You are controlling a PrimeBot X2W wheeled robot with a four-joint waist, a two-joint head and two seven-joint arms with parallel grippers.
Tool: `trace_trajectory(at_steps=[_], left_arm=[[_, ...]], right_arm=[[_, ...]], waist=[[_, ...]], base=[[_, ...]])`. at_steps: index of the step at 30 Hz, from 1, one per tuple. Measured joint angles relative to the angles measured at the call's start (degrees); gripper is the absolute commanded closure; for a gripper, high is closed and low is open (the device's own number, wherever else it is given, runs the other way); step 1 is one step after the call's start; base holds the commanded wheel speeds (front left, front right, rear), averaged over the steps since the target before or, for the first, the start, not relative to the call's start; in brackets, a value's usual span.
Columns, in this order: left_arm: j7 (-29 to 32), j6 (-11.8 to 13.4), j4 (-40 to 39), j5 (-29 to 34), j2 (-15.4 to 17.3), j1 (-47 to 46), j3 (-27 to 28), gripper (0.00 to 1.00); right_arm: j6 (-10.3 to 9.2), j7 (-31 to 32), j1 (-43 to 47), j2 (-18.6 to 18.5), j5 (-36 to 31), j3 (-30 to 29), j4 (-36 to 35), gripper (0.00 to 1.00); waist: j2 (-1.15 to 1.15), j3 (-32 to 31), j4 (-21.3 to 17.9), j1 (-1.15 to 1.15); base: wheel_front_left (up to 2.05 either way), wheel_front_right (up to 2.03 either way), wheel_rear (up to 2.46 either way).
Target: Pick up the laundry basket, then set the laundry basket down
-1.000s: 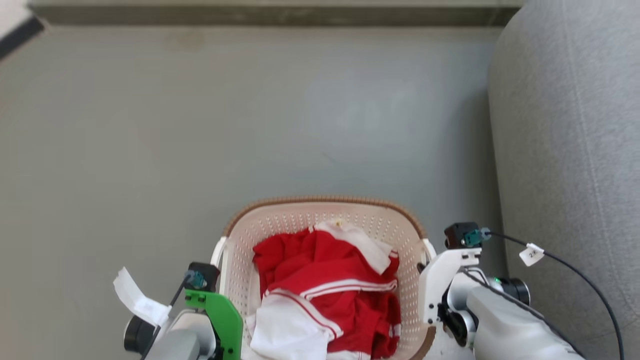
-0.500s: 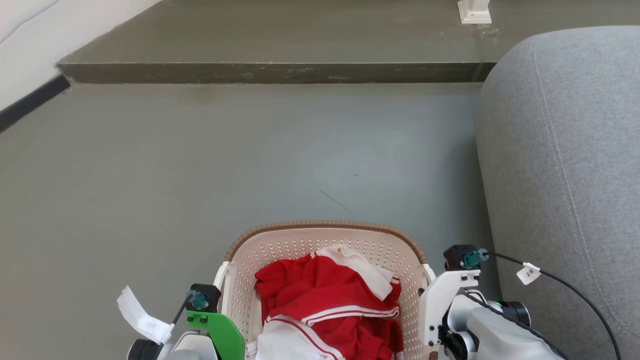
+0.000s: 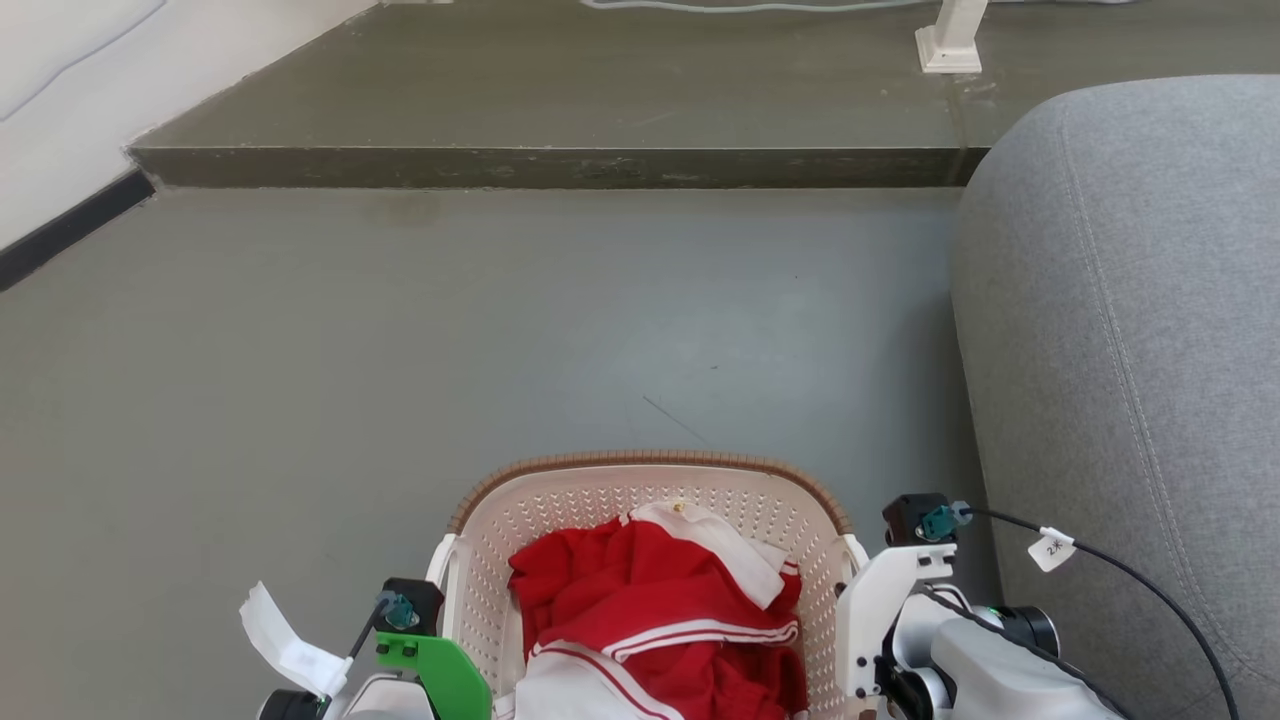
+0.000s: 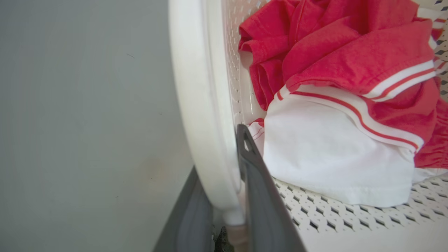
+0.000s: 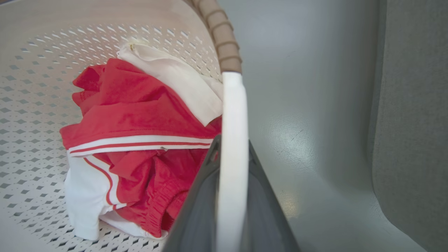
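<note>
Both sets of jaws were clenched: my left gripper (image 4: 220, 157) pinched the laundry basket (image 3: 600, 495) by its left handle (image 4: 196, 87), my right gripper (image 5: 232, 147) by its right handle (image 5: 232, 105). The basket hung near me, between my arms, with the grey sofa (image 3: 1120, 300) on the right. Best plan, I judged: keep both sides level and lower slowly.

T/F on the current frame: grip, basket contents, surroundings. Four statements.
1. Left gripper and right gripper both clamp the basket. True.
2. The basket holds blue towels. False: it holds red-and-white clothes.
3. The grey sofa is on the robot's left. False: it is on its right.
4. A step crosses the floor beyond the basket. True.
</note>
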Motion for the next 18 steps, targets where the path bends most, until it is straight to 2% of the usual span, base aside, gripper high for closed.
trace_trajectory(at_steps=[18], left_arm=[[-0.09,0.44,0.40,-1.86,0.00,0.02,-1.01,1.00]], right_arm=[[-0.57,0.02,0.00,-0.11,2.07,1.97,-0.11,1.00]], waist=[[0.00,-0.87,-0.06,0.00]], base=[[0.00,0.00,0.00]])
